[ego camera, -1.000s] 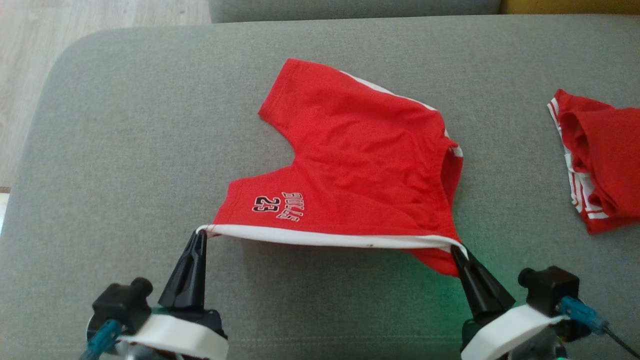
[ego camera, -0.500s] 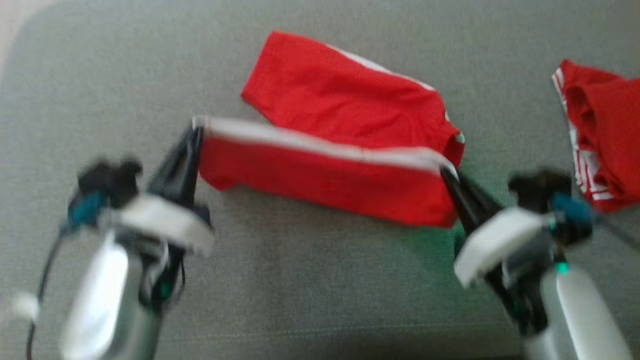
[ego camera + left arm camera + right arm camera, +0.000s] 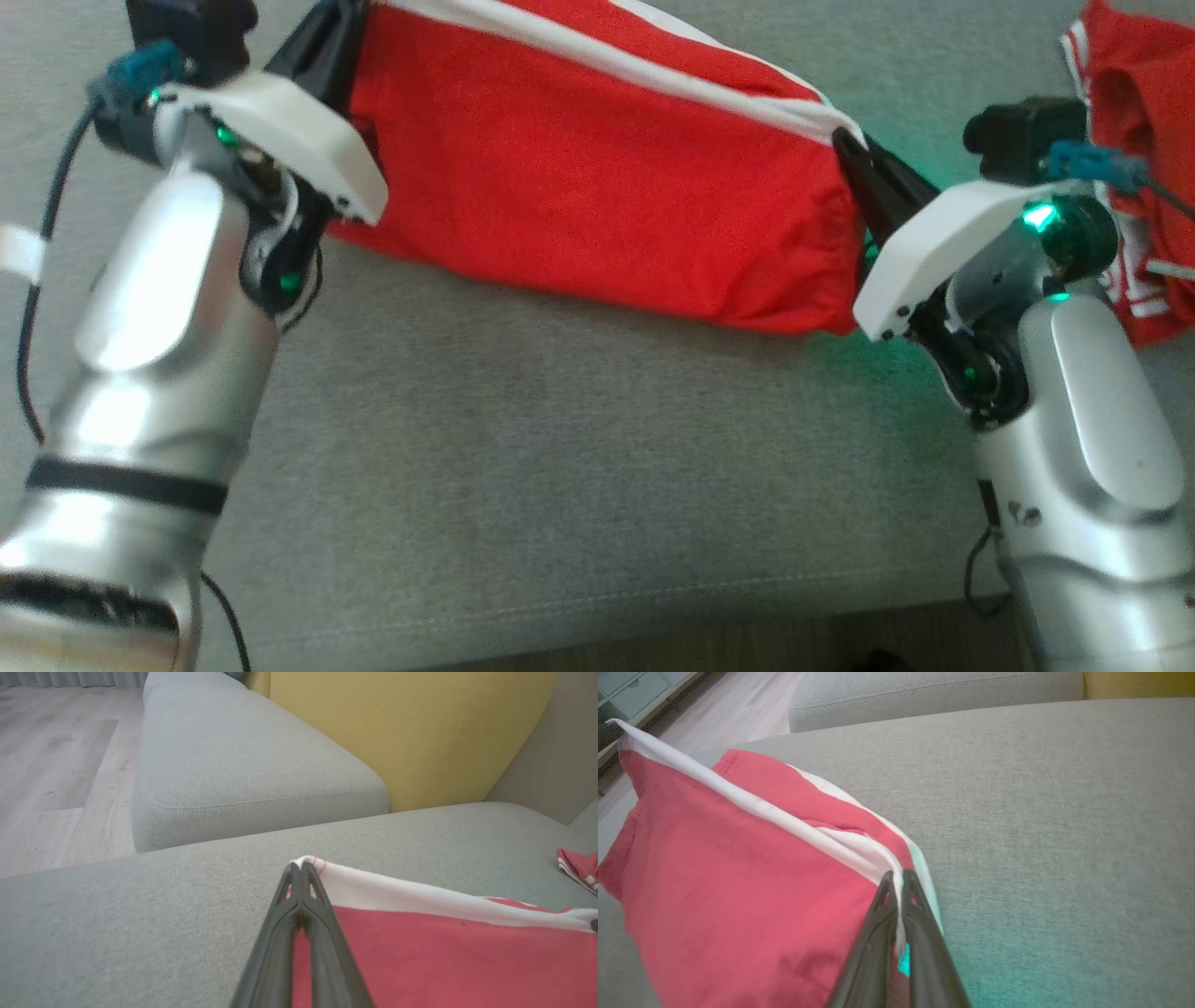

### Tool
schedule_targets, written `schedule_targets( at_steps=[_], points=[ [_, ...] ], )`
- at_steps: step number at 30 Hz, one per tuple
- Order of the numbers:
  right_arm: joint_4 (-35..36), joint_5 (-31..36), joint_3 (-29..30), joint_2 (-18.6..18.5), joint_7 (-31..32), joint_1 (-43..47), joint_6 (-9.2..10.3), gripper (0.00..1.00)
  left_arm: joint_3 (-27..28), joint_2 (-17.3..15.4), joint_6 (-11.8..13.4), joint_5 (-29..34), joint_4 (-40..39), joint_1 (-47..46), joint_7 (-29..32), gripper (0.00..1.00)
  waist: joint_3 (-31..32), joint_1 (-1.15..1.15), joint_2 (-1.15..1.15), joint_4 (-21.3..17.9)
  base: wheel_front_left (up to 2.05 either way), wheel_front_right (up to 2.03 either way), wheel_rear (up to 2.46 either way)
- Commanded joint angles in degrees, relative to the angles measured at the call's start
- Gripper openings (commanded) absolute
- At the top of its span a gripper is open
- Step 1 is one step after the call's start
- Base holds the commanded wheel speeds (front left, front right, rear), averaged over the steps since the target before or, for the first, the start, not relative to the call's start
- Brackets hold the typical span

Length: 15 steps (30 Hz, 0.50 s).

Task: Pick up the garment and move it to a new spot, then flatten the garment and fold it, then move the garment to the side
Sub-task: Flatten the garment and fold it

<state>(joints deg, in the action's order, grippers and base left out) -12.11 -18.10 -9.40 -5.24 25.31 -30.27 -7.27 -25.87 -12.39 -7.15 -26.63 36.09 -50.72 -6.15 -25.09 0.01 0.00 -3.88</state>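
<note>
The garment (image 3: 579, 177) is a pair of red shorts with white trim, lying on the grey sofa seat (image 3: 560, 448). My left gripper (image 3: 353, 11) is shut on one corner of the white-trimmed edge (image 3: 397, 896), at the top left of the head view. My right gripper (image 3: 843, 142) is shut on the other corner of that edge. The edge is stretched taut between them and raised, with red cloth hanging below it. In the wrist views the left gripper (image 3: 302, 867) and right gripper (image 3: 899, 876) each pinch white trim. The garment (image 3: 738, 872) lies doubled over itself.
A second red and white piece of clothing (image 3: 1139, 84) lies crumpled at the right, close to my right wrist. The seat's front seam (image 3: 560, 611) runs along the bottom. A yellow cushion (image 3: 397, 732), another grey seat (image 3: 233, 765) and wooden floor (image 3: 56, 756) lie beyond.
Both grippers have carried the white-trimmed edge away from me, over the far half of the shorts. The printed side is turned under. The head camera has also tilted down.
</note>
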Motion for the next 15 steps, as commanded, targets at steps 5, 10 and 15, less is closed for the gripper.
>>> schedule_targets(
  at_steps=[5,10,15],
  points=[
    [-2.0,-1.4,-1.5,0.8,-1.4,-3.1,-0.22,0.00,-1.6,-1.7,-0.3,-2.4,7.9,-7.9,-3.7,0.00,-1.5,-0.01,0.00,-3.2,0.00,0.00,0.00],
    [-4.2,-3.4,-3.1,1.2,-3.7,-4.3,-0.22,0.00,-6.0,-1.2,-0.3,-5.3,15.8,-12.4,-5.2,0.00,-2.0,-0.01,0.00,-5.3,0.00,0.00,0.00],
    [-4.7,-5.6,-4.9,1.5,-7.5,-4.5,-0.22,1.00,-9.1,-1.2,-0.3,-8.8,20.6,-14.8,-6.4,1.00,-2.4,-0.01,0.00,-6.2,0.00,0.00,0.00]
  ],
)
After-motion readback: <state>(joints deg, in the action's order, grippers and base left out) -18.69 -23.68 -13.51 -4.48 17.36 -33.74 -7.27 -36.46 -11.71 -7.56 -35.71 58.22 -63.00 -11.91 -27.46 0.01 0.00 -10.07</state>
